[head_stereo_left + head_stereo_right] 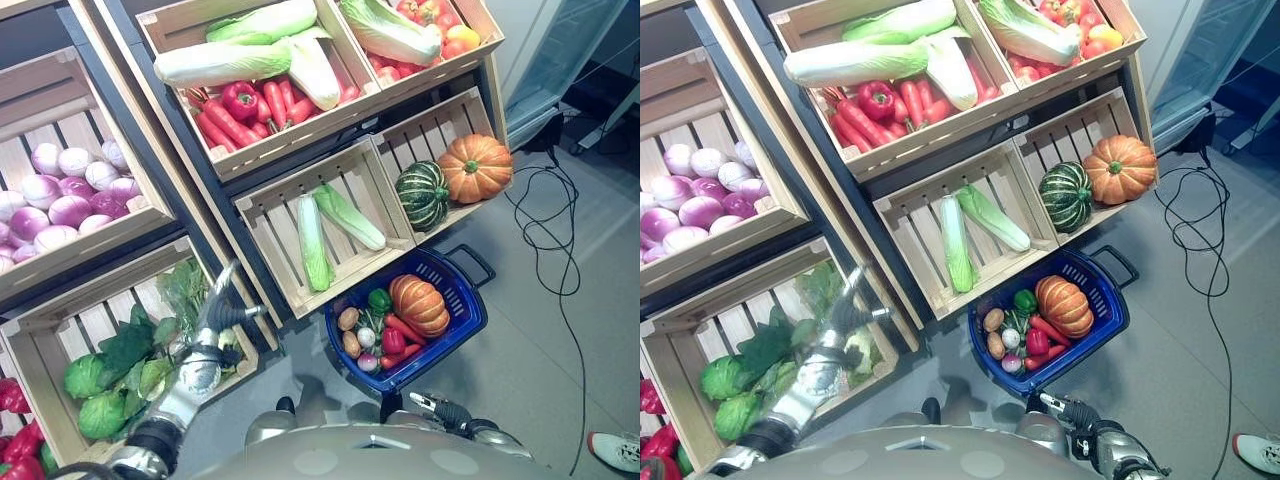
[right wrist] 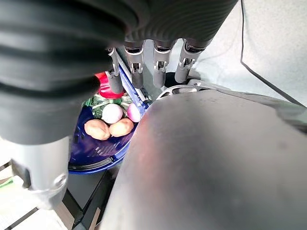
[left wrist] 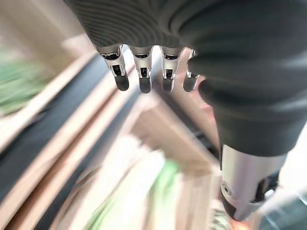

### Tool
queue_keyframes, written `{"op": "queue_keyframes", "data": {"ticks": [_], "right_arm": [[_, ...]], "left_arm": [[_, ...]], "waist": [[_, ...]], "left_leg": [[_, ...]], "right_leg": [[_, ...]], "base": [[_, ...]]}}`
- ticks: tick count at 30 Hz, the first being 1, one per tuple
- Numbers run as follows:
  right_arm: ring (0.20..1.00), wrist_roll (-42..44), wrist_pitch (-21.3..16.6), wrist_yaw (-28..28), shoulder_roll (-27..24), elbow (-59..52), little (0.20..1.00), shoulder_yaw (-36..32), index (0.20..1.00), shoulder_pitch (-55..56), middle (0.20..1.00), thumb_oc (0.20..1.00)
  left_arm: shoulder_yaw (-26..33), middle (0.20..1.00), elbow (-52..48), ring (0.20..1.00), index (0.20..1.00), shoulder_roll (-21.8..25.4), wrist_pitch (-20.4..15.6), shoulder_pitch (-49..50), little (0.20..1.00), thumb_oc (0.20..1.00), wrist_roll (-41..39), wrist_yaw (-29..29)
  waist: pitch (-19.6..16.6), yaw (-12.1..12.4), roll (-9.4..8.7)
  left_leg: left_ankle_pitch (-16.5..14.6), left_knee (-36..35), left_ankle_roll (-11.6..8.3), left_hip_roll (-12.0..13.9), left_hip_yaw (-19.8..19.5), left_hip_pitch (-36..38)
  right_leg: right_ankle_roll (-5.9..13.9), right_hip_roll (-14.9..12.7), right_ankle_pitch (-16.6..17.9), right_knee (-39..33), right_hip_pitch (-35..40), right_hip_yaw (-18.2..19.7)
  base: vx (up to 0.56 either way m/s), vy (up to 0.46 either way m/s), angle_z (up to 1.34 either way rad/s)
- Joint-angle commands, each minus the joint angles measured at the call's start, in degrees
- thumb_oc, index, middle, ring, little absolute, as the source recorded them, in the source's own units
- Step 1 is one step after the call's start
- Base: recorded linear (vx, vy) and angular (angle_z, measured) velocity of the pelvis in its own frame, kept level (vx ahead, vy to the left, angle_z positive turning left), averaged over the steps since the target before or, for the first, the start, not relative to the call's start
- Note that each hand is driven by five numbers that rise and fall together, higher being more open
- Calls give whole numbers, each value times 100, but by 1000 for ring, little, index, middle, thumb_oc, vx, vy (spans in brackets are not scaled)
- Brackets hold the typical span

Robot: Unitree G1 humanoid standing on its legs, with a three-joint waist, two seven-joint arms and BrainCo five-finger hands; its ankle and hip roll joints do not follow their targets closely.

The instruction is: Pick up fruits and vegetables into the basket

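A blue basket [image 1: 466, 288] stands on the floor below the crates. It holds an orange pumpkin [image 1: 420, 304], a green pepper [image 1: 379, 299], red peppers [image 1: 393, 341], potatoes [image 2: 109, 128] and a small onion. My left hand [image 1: 214, 318] is raised over the lower-left crate of leafy greens [image 1: 110, 365]. Its fingers [image 3: 144, 79] are straight and hold nothing. My right hand [image 1: 446, 411] hangs low just in front of the basket, fingers [image 2: 159, 64] relaxed and empty.
The middle crate [image 1: 262, 208] holds two long green cabbages [image 1: 313, 243]. To its right lie a dark green squash [image 1: 422, 194] and an orange pumpkin [image 1: 476, 167]. Upper crates hold red chillies, peppers and big cabbages; purple-white onions [image 1: 62, 195] are at the left. A person's shoe [image 1: 615, 450] is at the bottom right.
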Motion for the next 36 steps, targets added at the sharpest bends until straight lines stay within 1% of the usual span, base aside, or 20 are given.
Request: {"op": "queue_keyframes", "data": {"ticks": [1, 2, 4, 6, 8, 10, 13, 15, 16, 18, 19, 21, 22, 24, 25, 27, 28, 30, 34, 36], "right_arm": [[1000, 24, -286, -24, -45, -163, 1000, 116, 1000, -244, 1000, 1000], [1000, -6, -312, -35, -59, -208, 1000, 108, 1000, -224, 1000, 1000], [1000, -117, -411, -81, -106, -410, 1000, 117, 1000, -128, 1000, 1000], [1000, -223, -451, -137, -159, -628, 1000, 149, 1000, -39, 1000, 1000], [1000, -335, -406, -202, -255, -963, 1000, 212, 1000, 52, 1000, 1000], [1000, -505, -340, -227, -442, -1432, 1000, 262, 1000, 136, 1000, 1000], [1000, -673, -162, -251, -815, -2017, 1000, 307, 1000, 124, 1000, 1000], [1000, -743, -108, -225, -949, -2202, 1000, 306, 1000, 104, 1000, 1000], [1000, -814, 2, -249, -1104, -2469, 1000, 338, 1000, 67, 1000, 1000], [1000, -835, 43, -262, -1168, -2575, 1000, 361, 1000, 44, 1000, 1000], [1000, -888, 172, -294, -1373, -2929, 1000, 425, 1000, -58, 1000, 1000], [1000, -900, 233, -325, -1481, -3096, 1000, 446, 1000, -127, 1000, 1000], [1000, -901, 310, -333, -1641, -3291, 1000, 524, 1000, -250, 1000, 1000], [1000, -902, 428, -330, -1843, -3521, 1000, 569, 1000, -441, 1000, 1000], [1000, -902, 431, -326, -1854, -3533, 1000, 566, 1000, -455, 1000, 1000], [1000, -931, 465, -347, -1947, -3635, 1000, 655, 1000, -620, 1000, 1000], [1000, -949, 461, -393, -2009, -3691, 1000, 739, 1000, -740, 1000, 1000], [1000, -950, 495, -454, -2052, -3784, 1000, 827, 1000, -875, 1000, 1000], [1000, -795, 568, -574, -2186, -3952, 1000, 1033, 1000, -1287, 1000, 1000], [1000, -725, 576, -602, -2188, -3977, 1000, 1060, 1000, -1360, 1000, 1000]], "left_arm": [[491, 1000, -732, 1000, 1000, 514, -585, -517, 1000, 1000, 1079, 270], [569, 1000, -889, 1000, 1000, 609, -637, -517, 1000, 1000, 1288, 316], [849, 1000, -1507, 1000, 1000, 1048, -759, -528, 1000, 1000, 2099, 486], [1003, 1000, -1873, 1000, 1000, 1442, -825, -590, 1000, 1000, 2554, 732], [1096, 1000, -2111, 1000, 1000, 1870, -778, -689, 1000, 1000, 2926, 1044], [1081, 1000, -2248, 1000, 1000, 2322, -587, -852, 1000, 1000, 3572, 1603], [892, 1000, -2178, 1000, 1000, 2749, -282, -1186, 1000, 1000, 3824, 2132], [799, 1000, -2136, 1000, 1000, 2902, -144, -1327, 1000, 1000, 4013, 2302], [643, 1000, -2092, 1000, 1000, 3077, 13, -1560, 1000, 1000, 4083, 2460], [587, 1000, -2086, 1000, 1000, 3158, 55, -1665, 1000, 1000, 4048, 2474], [382, 1000, -2054, 1000, 1000, 3362, 209, -2022, 1000, 1000, 4142, 2591], [193, 1000, -1999, 1000, 1000, 3451, 324, -2292, 1000, 1000, 4289, 2626], [-121, 1000, -1910, 1000, 1000, 3630, 515, -2678, 1000, 1000, 4379, 2737], [-582, 1000, -1806, 1000, 1000, 3810, 689, -3327, 1000, 1000, 4399, 2657], [-649, 1000, -1787, 1000, 1000, 3820, 711, -3409, 1000, 1000, 4409, 2661], [-1097, 1000, -1681, 1000, 1000, 3870, 968, -4015, 1000, 1000, 4488, 2601], [-1306, 1000, -1631, 1000, 1000, 3908, 1058, -4372, 1000, 1000, 4326, 2443], [-1638, 1000, -1468, 1000, 1000, 3884, 1156, -4832, 1000, 1000, 4237, 2381], [-2523, 1000, -800, 1000, 1000, 3647, 1389, -5917, 1000, 1000, 3872, 2274], [-2700, 1000, -630, 1000, 1000, 3554, 1396, -6134, 1000, 1000, 3679, 2211]], "waist": [[197, -80, -133], [200, -87, -120], [215, -112, -77], [220, -164, -30], [253, -233, 40], [343, -355, 155], [543, -536, 367], [611, -607, 446], [699, -692, 544], [741, -727, 580], [895, -855, 692], [994, -919, 751], [1122, -1047, 823], [1335, -1192, 902], [1353, -1193, 906], [1489, -1276, 936], [1582, -1333, 947], [1689, -1380, 923], [1975, -1519, 859], [2019, -1534, 828]], "left_leg": [[-348, 55, 169, -127, 35, -223], [-347, 57, 171, -125, 34, -233], [-345, 76, 171, -112, 21, -286], [-333, 86, 167, -113, 2, -334], [-326, 115, 159, -112, -18, -382], [-329, 265, 135, -126, -31, -519], [-296, 439, 100, -148, -10, -751], [-270, 461, 89, -158, 3, -805], [-241, 495, 77, -186, 17, -880], [-232, 509, 73, -197, 26, -908], [-201, 555, 56, -233, 67, -1020], [-189, 598, 50, -267, 100, -1114], [-170, 639, 45, -303, 164, -1214], [-157, 732, 40, -334, 265, -1389], [-157, 748, 41, -338, 274, -1410], [-155, 845, 58, -363, 325, -1577], [-158, 917, 71, -367, 362, -1693], [-190, 1047, 80, -377, 395, -1842], [-258, 1427, 110, -347, 502, -2254], [-276, 1530, 111, -333, 521, -2353]], "right_leg": [[303, -265, -761, 475, 209, 159], [304, -271, -771, 498, 185, 171], [306, -304, -829, 603, 109, 194], [308, -330, -871, 694, 23, 222], [290, -344, -937, 832, -90, 248], [255, -371, -1003, 1058, -334, 298], [210, -421, -1073, 1368, -724, 369], [200, -429, -1094, 1458, -833, 397], [186, -439, -1135, 1584, -981, 443], [181, -442, -1148, 1630, -1038, 460], [165, -447, -1199, 1793, -1266, 534], [158, -448, -1229, 1905, -1427, 586], [157, -444, -1246, 2008, -1601, 665], [150, -439, -1269, 2183, -1879, 767], [149, -440, -1274, 2213, -1914, 780], [132, -414, -1291, 2391, -2181, 872], [124, -408, -1287, 2477, -2332, 915], [117, -404, -1337, 2654, -2534, 977], [61, -284, -1334, 2952, -3000, 1122], [56, -264, -1331, 3013, -3090, 1153]], "base": [[36, 17, -2], [45, 9, 0], [61, -8, -1], [59, -2, -1], [52, 15, -1], [8, 37, -3], [-80, 105, -5], [-45, 74, -3], [-35, 62, -2], [-50, 59, -8], [-106, 79, -14], [-97, 60, -16], [-76, 56, -21], [-101, 58, -23], [-75, 29, -25], [-76, 1, -21], [-114, -27, -15], [-77, -36, -14], [-75, -52, -7], [-43, -43, -12]]}}
